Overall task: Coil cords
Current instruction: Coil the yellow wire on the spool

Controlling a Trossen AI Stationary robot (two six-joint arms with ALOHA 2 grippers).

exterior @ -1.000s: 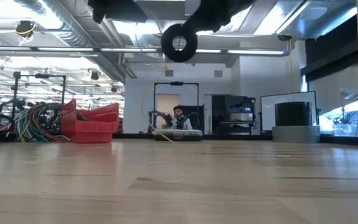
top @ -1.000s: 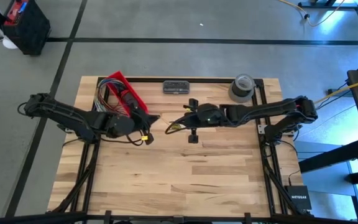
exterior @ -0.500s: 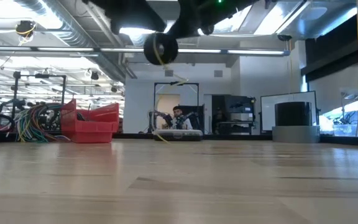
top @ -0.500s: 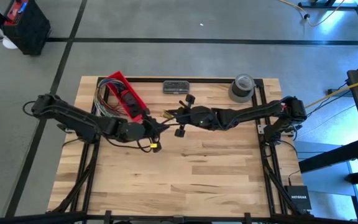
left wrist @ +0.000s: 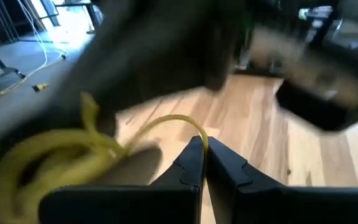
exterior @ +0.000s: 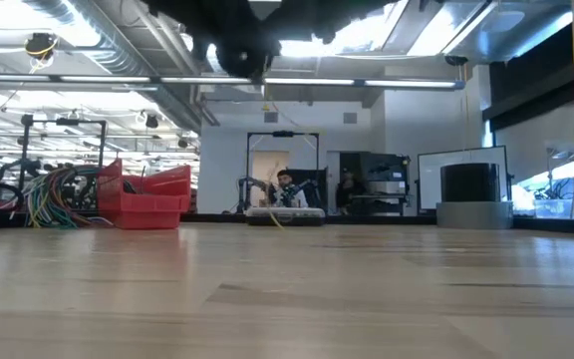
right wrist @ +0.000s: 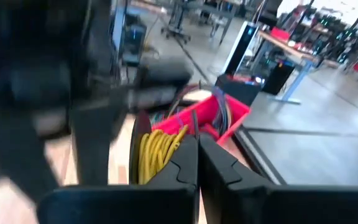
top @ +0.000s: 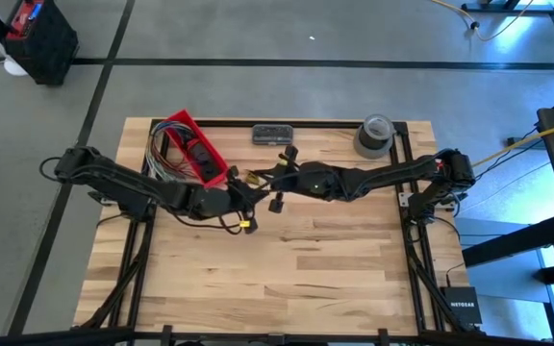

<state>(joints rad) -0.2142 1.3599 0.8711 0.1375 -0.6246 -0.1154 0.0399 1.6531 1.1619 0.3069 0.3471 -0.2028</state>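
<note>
Cords (left wrist: 61,155) fill the near part of the left wrist view as a bunch of yellow loops, with one strand arching over to the tips of the left gripper (left wrist: 204,144), whose fingers are pressed together on that strand. In the right wrist view the same yellow coil (right wrist: 157,149) hangs just beyond the right gripper (right wrist: 197,138), its fingers likewise closed, seemingly on the coil's edge. From above, both grippers meet over the table's (top: 287,279) middle, toward twelve o'clock: the left gripper (top: 249,191) reaches in from nine o'clock with its arm stretched low, the right gripper (top: 263,179) from three o'clock, arm extended nearly straight. Yellow cord (top: 255,177) shows between them. Farther off, at eleven o'clock, sits a red bin (top: 192,146) with multicoloured wires (top: 163,152); a tape roll (top: 375,134) lies at one o'clock.
</note>
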